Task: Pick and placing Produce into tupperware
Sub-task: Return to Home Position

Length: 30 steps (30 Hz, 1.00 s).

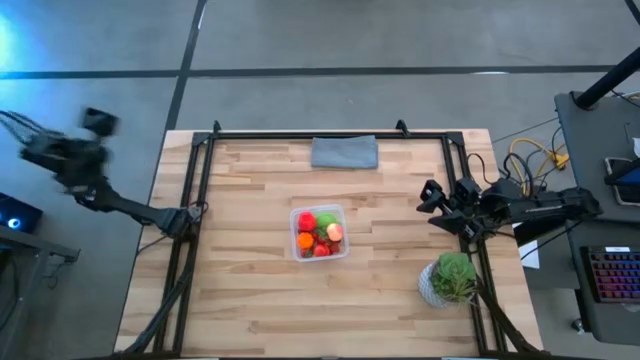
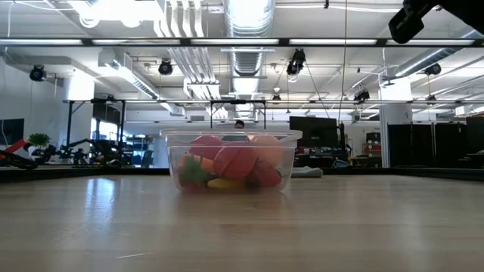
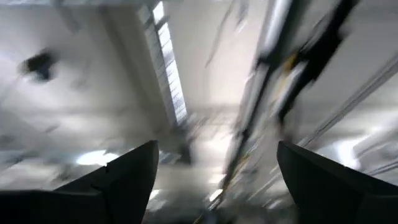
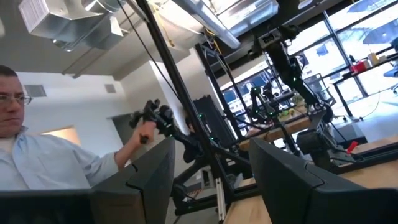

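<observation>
Both spread — left claw (image 3: pixel 216 145) off the table (image 1: pixel 400 295), right claw (image 4: pixel 211 142) at its edge; produce (image 1: pixel 320 233) in tupperware (image 2: pixel 231 134).

A table (image 1: pixel 250 300) holds three things. The tupperware (image 1: pixel 294 236) sits near its middle, with the produce (image 1: pixel 318 230) piled inside it. A folded cloth (image 1: pixel 345 152) lies flat at the far edge, behind the tupperware and well apart from it. A potted plant (image 1: pixel 450 278) stands near the right edge, in front of and to the right of the tupperware. The right gripper (image 1: pixel 432 195) hangs over the right edge, behind the plant. The left gripper (image 1: pixel 98 122) is off the table, beyond its far left corner.
</observation>
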Tool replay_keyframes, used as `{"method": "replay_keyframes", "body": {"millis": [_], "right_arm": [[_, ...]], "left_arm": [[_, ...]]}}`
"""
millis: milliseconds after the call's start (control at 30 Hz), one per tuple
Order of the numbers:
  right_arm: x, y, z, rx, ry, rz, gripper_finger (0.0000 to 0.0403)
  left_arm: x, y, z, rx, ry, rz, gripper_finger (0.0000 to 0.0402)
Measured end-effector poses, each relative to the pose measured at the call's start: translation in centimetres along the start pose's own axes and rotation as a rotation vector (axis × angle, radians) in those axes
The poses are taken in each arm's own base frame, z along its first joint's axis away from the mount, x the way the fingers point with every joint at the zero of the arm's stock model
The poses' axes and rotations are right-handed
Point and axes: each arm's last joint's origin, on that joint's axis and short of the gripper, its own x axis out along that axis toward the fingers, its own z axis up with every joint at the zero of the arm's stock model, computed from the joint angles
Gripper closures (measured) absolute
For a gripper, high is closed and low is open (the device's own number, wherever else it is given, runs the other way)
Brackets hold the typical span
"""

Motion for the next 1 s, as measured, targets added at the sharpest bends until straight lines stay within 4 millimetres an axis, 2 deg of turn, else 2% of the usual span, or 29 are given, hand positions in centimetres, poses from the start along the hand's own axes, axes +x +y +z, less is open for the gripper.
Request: {"method": "replay_keyframes", "body": {"millis": [67,200,267,333,433,567,667,800,867,1000], "right_arm": [[0.0,0.0,0.0,0.009,0.000,0.000,0.0204],[0.0,0.0,0.0,0.009,0.001,0.002,0.0204],[0.0,0.0,0.0,0.009,0.001,0.002,0.0204],[0.0,0.0,0.0,0.009,0.001,0.001,0.0204],[0.0,0.0,0.0,0.009,0.000,0.000,0.0204],[0.0,0.0,0.0,0.008,-0.001,-0.001,0.0204],[0.0,0.0,0.0,0.008,0.001,-0.002,0.0204],[0.0,0.0,0.0,-0.008,0.002,-0.003,0.0204],[0.1,-0.1,-0.1,-0.029,0.007,-0.009,0.0204],[0.5,-0.6,-0.6,-0.040,0.041,-0.049,0.0204]], "left_arm": [[-0.7,0.6,2.9,-0.077,-0.138,-0.138,0.0089],[-2.9,2.0,8.0,-0.218,-0.339,-0.289,0.0089],[-4.5,2.2,10.0,-0.193,-0.433,-0.436,0.0089],[-5.3,1.8,10.9,-0.103,-0.476,-0.561,0.0089],[-5.2,0.3,10.6,-0.052,-0.390,-0.533,0.0089],[-4.4,-1.8,8.7,-0.024,-0.137,-0.136,0.0089],[-3.3,-3.7,6.9,-0.029,-0.037,0.014,0.0089],[-3.7,-5.2,6.5,-0.063,0.043,-0.004,0.0089],[-3.9,-5.4,5.9,-0.127,0.138,-0.043,0.0089],[-3.7,-4.8,2.2,-0.197,0.378,0.037,0.0089]]}}
